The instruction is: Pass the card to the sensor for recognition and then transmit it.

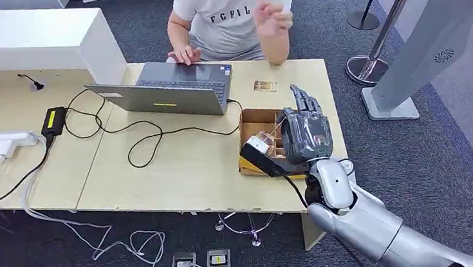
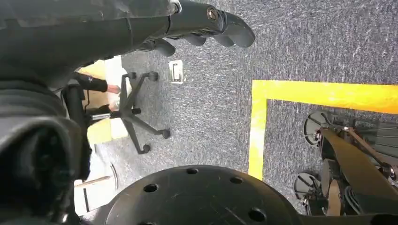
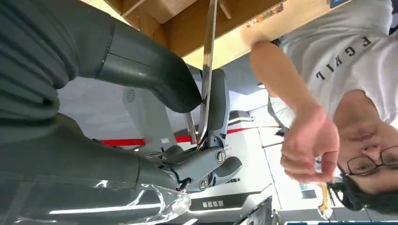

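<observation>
One card [image 3: 207,70] pinched edge-on between my right hand's [image 1: 305,134] thumb and fingers [image 3: 217,101] above the box [image 1: 255,120]; next, I judge, carry it to the sensor [image 1: 430,52].

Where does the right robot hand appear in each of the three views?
Head view: the right robot hand is at lower right, over the cardboard box.
Right wrist view: it comes in from the left edge, pinching the card.
Left wrist view: not in it.
Shared landmark: the person's white T-shirt.
</observation>
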`<state>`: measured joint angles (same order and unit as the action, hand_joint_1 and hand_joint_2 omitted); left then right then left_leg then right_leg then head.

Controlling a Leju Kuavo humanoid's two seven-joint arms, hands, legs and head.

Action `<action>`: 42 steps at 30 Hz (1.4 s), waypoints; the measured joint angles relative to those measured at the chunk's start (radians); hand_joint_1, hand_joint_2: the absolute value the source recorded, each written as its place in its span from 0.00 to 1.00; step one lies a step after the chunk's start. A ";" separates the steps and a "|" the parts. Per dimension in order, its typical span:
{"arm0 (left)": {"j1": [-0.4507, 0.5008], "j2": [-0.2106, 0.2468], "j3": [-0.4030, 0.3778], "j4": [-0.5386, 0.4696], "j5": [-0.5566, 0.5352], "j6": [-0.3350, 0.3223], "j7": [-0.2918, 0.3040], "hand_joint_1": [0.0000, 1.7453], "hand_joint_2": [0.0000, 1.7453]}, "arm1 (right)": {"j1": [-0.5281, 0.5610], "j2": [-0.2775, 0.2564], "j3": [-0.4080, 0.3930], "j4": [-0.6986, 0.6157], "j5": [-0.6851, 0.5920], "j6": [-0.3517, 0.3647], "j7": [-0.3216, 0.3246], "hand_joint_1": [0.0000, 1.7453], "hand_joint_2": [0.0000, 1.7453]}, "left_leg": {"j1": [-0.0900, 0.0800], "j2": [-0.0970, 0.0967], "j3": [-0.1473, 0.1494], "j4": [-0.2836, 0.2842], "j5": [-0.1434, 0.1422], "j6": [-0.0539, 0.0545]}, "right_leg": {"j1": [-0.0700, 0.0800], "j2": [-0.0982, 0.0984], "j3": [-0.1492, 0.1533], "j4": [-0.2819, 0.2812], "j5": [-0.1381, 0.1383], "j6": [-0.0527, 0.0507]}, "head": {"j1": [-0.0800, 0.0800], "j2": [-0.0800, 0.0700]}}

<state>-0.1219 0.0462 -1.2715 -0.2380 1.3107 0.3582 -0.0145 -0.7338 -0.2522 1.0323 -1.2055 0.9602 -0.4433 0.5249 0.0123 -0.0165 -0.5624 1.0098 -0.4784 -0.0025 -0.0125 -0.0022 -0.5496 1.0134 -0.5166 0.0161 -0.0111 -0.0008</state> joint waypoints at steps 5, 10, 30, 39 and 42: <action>0.000 0.000 0.000 0.000 0.000 -0.002 -0.002 0.00 0.00 | -0.002 0.005 0.000 0.008 -0.018 -0.001 -0.014 1.00 1.00 | 0.000 0.000 0.000 0.000 0.000 0.000 | 0.000 0.000 0.000 0.000 0.000 0.000 | 0.000 0.000; 0.000 0.000 0.000 0.000 0.000 0.004 0.003 0.00 0.00 | -0.007 0.013 0.000 0.024 -0.029 -0.002 -0.022 1.00 1.00 | 0.000 0.000 0.000 0.000 0.000 0.000 | 0.000 0.000 0.000 0.000 0.000 0.000 | 0.000 0.000; 0.000 -0.003 0.000 0.000 -0.001 0.002 0.016 0.00 0.00 | -0.032 0.014 0.000 0.084 -0.035 0.001 -0.015 1.00 1.00 | 0.000 0.000 0.000 0.000 0.000 0.000 | 0.000 0.000 0.000 0.000 0.000 0.000 | 0.000 0.000; 0.000 -0.003 0.000 0.000 -0.002 0.007 0.020 0.00 0.00 | -0.055 0.014 0.000 0.101 -0.042 0.005 -0.012 1.00 1.00 | 0.000 0.000 0.000 0.000 0.000 0.000 | 0.000 0.000 0.000 0.000 0.000 0.000 | 0.000 0.000; 0.000 -0.003 0.000 0.000 -0.002 0.006 0.020 0.00 0.00 | -0.058 0.014 0.000 0.107 -0.043 0.005 -0.012 0.54 1.00 | 0.000 0.000 0.000 0.000 0.000 0.000 | 0.000 0.000 0.000 0.000 0.000 0.000 | 0.000 0.000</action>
<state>-0.1219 0.0435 -1.2715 -0.2380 1.3088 0.3647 0.0053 -0.7917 -0.2377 1.0323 -1.0983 0.9171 -0.4379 0.5131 0.0123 -0.0168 -0.5627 1.0098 -0.4784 -0.0025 -0.0125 -0.0025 -0.5497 1.0134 -0.5166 0.0161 -0.0111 -0.0008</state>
